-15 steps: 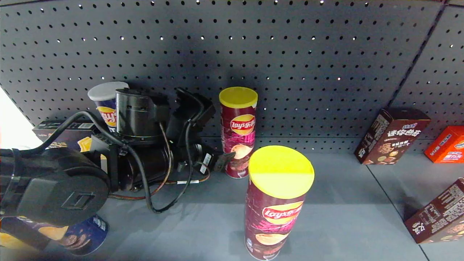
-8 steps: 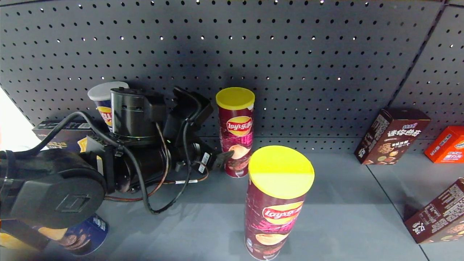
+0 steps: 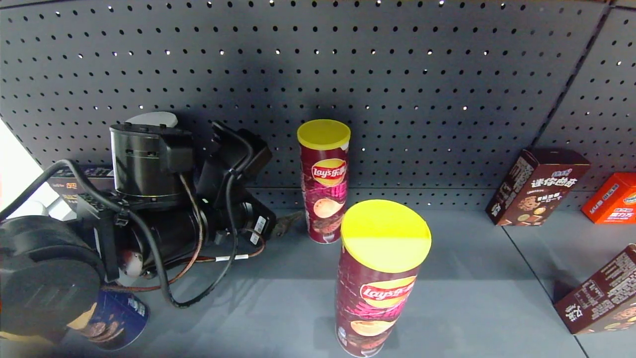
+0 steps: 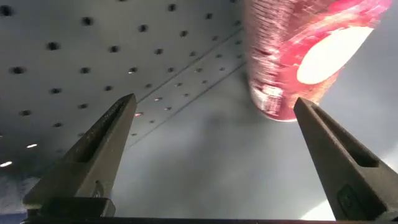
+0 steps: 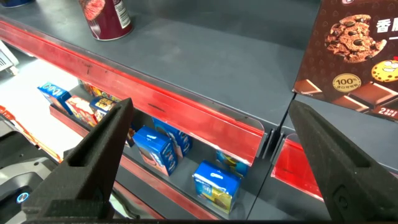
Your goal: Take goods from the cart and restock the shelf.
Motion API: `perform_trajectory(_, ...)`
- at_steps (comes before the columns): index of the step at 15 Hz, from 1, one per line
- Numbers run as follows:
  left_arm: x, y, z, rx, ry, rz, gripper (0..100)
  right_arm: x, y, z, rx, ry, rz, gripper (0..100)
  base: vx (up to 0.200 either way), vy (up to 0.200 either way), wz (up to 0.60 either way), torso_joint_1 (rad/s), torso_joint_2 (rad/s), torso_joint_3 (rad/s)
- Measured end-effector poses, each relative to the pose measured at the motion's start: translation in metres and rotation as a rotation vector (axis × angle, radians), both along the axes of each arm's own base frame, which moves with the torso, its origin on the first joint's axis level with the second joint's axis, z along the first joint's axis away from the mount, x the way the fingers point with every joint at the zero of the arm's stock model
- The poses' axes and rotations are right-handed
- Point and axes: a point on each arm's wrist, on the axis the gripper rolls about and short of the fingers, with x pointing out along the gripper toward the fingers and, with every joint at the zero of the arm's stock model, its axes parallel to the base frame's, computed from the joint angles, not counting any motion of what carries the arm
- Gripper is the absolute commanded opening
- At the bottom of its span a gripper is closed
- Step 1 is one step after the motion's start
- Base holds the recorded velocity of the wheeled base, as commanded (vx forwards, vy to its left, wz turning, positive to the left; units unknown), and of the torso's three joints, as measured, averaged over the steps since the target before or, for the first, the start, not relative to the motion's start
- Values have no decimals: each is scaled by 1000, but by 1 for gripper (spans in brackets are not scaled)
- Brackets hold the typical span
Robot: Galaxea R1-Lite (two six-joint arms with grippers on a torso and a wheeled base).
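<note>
The left gripper (image 4: 214, 99), fingers apart, is hovering just beside the rear chip can (image 3: 324, 184); a stray swing risks toppling it.

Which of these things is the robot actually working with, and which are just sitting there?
In the job: left gripper, open beside the rear red chip can; the shelf under it.
Just sitting there: front red chip can, brown biscuit box, orange box, blue can, pegboard wall.

Maroon, yellow-lidded chip can (image 3: 325, 184) stands upright at the back of the shelf (image 3: 278, 298).
</note>
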Motion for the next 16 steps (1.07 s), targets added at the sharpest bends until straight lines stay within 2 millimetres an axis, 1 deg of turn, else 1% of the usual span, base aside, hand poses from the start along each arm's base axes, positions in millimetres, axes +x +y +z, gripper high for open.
perform_trajectory(3, 2, 1, 3, 14, -33, 23, 100, 0, 0, 0, 0, 0, 0, 100, 0, 0, 0, 0, 0, 0)
perform_trajectory(7, 8, -1, 0, 49, -69, 29, 100, 0, 0, 0, 0, 0, 0, 100, 0, 0, 0, 0, 0, 0)
perform_trajectory(13, 27, -1, -3, 74, -95, 70, 100, 0, 0, 0, 0, 0, 0, 100, 0, 0, 0, 0, 0, 0)
perform_trajectory(16, 34, -3, -6, 76, -92, 73, 100, 0, 0, 0, 0, 0, 0, 100, 0, 0, 0, 0, 0, 0)
